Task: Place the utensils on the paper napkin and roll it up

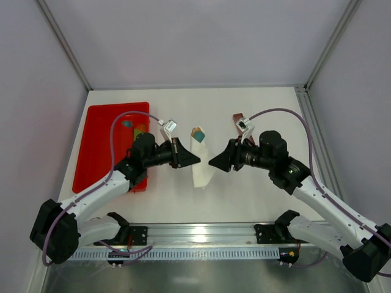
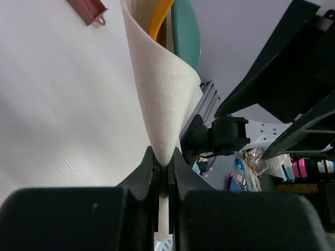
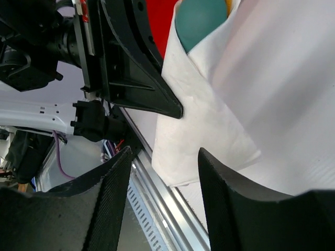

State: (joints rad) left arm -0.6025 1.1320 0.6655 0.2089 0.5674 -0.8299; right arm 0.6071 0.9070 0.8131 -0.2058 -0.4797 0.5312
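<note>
**Operator:** Where is the paper napkin?

**Spotter:** Your paper napkin (image 1: 202, 170) is held up above mid-worktop (image 1: 263, 104), between your two arms. It is folded over into a loose wrap rather than lying flat. In the left wrist view its near layer curves up and over like a cone.

**Operator:** And the utensils?

**Spotter:** The utensils (image 1: 195, 132) are tucked inside the wrap. Their orange tips poke out of its far end beside a teal rounded piece (image 1: 200, 137). You cannot see how far down they reach, because the paper hides them.

**Operator:** What is my left gripper doing?

**Spotter:** Your left gripper (image 2: 163, 157) has its fingers (image 2: 144, 175) pressed together on the napkin's middle. The paper is pinched between them and rises straight out of the gap.

**Operator:** And the right?

**Spotter:** Your right gripper (image 3: 163, 154) faces the left one across the napkin. Its fingers (image 3: 112, 188) stand apart with nothing between them, and the wrap's lower corner lies just beyond them.

**Operator:** What is on the worktop?

**Spotter:** A red tray (image 1: 98, 131) lies to your left, well apart from the napkin. A reddish-brown bar (image 1: 236, 119) lies near your right wrist.
</note>
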